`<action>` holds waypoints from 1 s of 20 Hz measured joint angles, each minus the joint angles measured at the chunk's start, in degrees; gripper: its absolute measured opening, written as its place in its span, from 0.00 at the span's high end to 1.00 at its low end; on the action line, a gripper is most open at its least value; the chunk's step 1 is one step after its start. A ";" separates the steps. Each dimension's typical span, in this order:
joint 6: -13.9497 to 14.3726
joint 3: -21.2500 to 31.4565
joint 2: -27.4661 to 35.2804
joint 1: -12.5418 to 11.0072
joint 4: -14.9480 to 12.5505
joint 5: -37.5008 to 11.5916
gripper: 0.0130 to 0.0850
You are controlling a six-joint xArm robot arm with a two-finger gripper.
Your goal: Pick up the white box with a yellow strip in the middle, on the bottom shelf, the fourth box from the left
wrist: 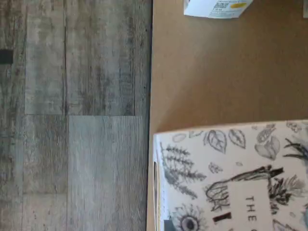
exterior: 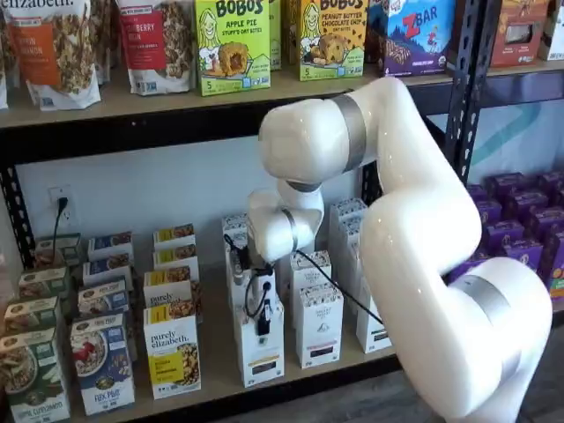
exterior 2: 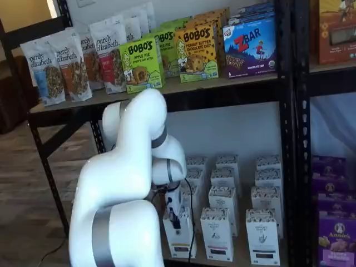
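Shelves fill both shelf views, and my arm [exterior: 414,229] stands between camera and goods, bent down so the wrist drops straight over the bottom shelf [exterior: 220,379], which I judge is the only way in under the board above. That upper board carries granola bags [exterior: 53,53] and Bobo's boxes [exterior: 231,44], none of them my business. Down low the cartons stand in files running front to back, so only the front one of each file can be taken cleanly. The white box [exterior: 260,348] is that front one in its file, upright at the shelf's front edge, a "purely elizabeth" box [exterior: 172,352] just beside it on one side and a like white carton [exterior: 317,326] on the other. My gripper [exterior: 263,319] hangs right over its top and front face; in a shelf view [exterior 2: 173,214] it sits the same way on the box [exterior 2: 179,233]. The black fingers show as one dark bar with no gap, closed most of the way, and I judge they are clamped on the box, which stands on the board, not yet lifted. The wrist view shows its leaf-patterned top [wrist: 231,178] close under me, at the edge of the tan board [wrist: 216,72], floor beyond
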 joint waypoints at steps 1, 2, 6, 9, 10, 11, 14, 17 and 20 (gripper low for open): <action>-0.11 0.74 -0.46 0.03 0.15 -0.48 0.61; -0.20 1.36 -0.86 0.06 0.29 -0.74 0.61; -0.17 4.11 -2.75 0.28 0.48 -1.14 0.61; -0.23 6.12 -4.20 0.40 0.67 -1.24 0.61; -0.26 6.89 -4.74 0.46 0.75 -1.32 0.61; -0.20 8.12 -5.60 0.57 0.79 -1.54 0.61; 0.89 11.32 -7.69 0.96 0.00 -2.33 0.61; 1.85 14.58 -9.60 1.48 -0.51 -3.42 0.61; 2.16 17.57 -11.32 2.05 -0.27 -4.45 0.61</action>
